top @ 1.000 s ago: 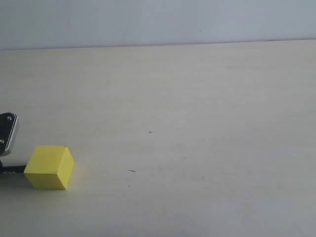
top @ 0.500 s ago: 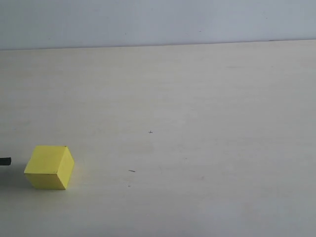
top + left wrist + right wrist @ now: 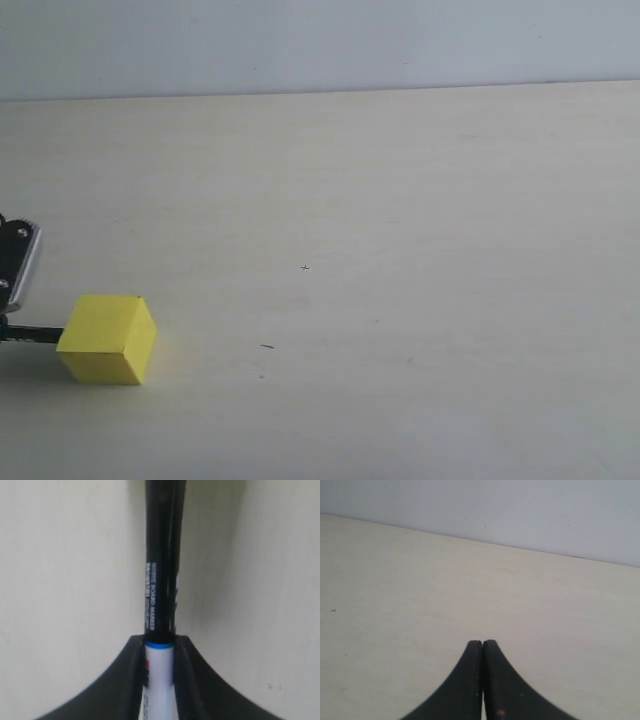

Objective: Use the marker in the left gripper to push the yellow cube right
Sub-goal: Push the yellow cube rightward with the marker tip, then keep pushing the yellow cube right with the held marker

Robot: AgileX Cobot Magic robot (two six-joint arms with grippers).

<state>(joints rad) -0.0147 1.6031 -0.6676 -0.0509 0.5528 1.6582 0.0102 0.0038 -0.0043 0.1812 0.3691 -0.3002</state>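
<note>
The yellow cube (image 3: 107, 339) sits on the pale table near the left edge of the exterior view. The marker (image 3: 30, 333) lies level just above the table, and its black end touches the cube's left face. Above it, a metal part of the left arm (image 3: 17, 262) shows at the frame's edge. In the left wrist view the left gripper (image 3: 159, 640) is shut on the marker (image 3: 160, 580), holding the white barrel, and the black cap sticks out ahead. The cube is out of that view. My right gripper (image 3: 482, 643) is shut and holds nothing.
The pale wooden table (image 3: 400, 250) stretches wide to the right of the cube, with a few small dark marks (image 3: 266, 347) on it. A light grey wall (image 3: 320, 40) rises behind the table's far edge.
The left arm drew back out of the exterior view, then came in again. The marker's tip now presses the cube's left face, and the cube has shifted slightly right.
</note>
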